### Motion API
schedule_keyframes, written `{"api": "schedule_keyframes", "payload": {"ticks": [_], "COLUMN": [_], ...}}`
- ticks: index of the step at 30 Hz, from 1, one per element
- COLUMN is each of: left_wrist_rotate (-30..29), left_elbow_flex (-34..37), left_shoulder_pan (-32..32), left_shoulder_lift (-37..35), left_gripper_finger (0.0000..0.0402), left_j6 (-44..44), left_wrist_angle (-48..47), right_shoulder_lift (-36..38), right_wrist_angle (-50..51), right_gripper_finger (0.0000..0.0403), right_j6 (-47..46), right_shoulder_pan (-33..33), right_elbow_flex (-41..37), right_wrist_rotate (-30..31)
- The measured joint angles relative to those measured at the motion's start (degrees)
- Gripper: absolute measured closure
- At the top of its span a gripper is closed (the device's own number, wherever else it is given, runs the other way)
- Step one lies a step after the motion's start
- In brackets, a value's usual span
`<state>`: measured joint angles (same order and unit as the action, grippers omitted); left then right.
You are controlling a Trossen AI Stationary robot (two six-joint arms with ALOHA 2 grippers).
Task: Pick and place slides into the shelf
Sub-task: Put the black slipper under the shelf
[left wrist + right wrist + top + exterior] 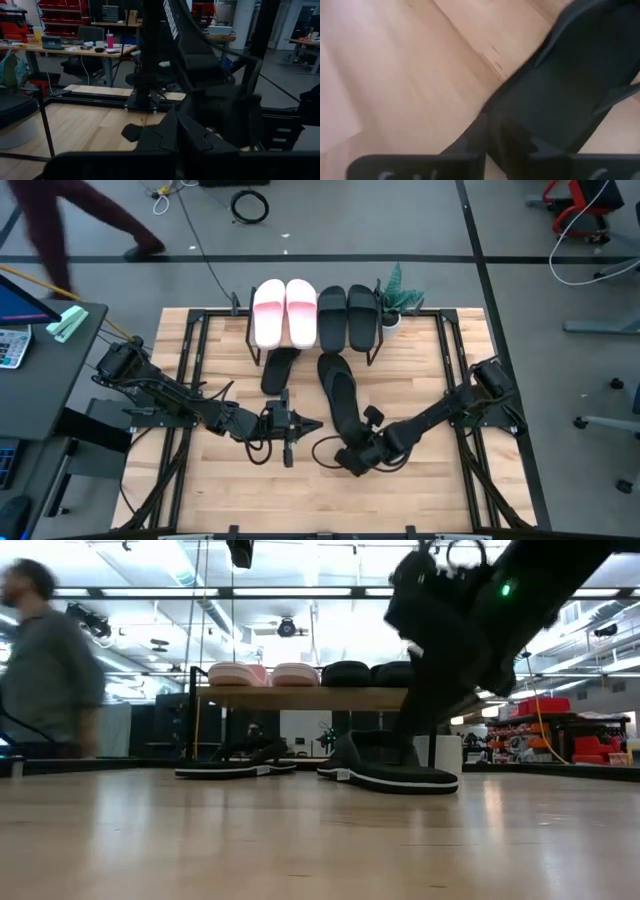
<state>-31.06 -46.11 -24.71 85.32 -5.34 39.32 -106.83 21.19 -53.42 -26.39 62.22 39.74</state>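
The shelf (300, 697) stands at the table's far edge. Two pink slides (285, 310) and two black slides (347, 313) rest on its top. A third black slide (280, 370) lies flat on the table with its far end under the shelf. A fourth black slide (338, 395) (395, 776) is lengthwise in mid-table. My right gripper (352, 460) is at its near end, shut on it. My left gripper (290, 427) hovers left of that slide with its fingers together, touching nothing. My right gripper pinches the fourth black slide at its near end (520, 110), between the two fingers (482, 137). It comes slanting down from the table's right side. The slide's near end is held up off the table (300, 830); the fingers hide the exact spot.
A small potted plant (398, 295) stands at the shelf's right end. A person (50, 660) walks past beyond the table's far left corner. A side desk with a calculator (12, 345) is on the left. Bare tabletop (230, 490) lies near the front edge.
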Motion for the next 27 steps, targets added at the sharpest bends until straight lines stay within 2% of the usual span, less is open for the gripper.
{"api": "schedule_keyframes", "payload": {"ticks": [6,12,16,21,27], "left_wrist_rotate": [0.0,0.0,0.1,0.1,0.0], "left_elbow_flex": [0.0,0.0,0.0,0.0,-0.1], "left_shoulder_pan": [0.0,0.0,0.1,0.2,0.2], "left_shoulder_lift": [0.0,0.0,0.0,0.0,0.0], "left_gripper_finger": [0.0378,0.0390,0.0395,0.0383,0.0378], "left_j6": [0.0,0.0,0.0,0.0,0.1], "left_wrist_angle": [0.1,0.1,0.1,0.1,-0.2], "right_shoulder_lift": [-4.1,-5.6,-5.6,-6.0,-6.9], "right_wrist_angle": [0.0,-1.1,-4.0,-14.1,-19.6], "right_gripper_finger": [0.0397,0.0396,0.0396,0.0399,0.0400], "right_j6": [-0.7,0.1,4.9,13.4,16.1], "right_shoulder_pan": [3.4,9.2,14.2,19.5,23.1], "right_elbow_flex": [0.0,0.2,0.1,0.0,0.0], "right_wrist_rotate": [-0.2,0.4,0.1,-5.2,-8.3]}}
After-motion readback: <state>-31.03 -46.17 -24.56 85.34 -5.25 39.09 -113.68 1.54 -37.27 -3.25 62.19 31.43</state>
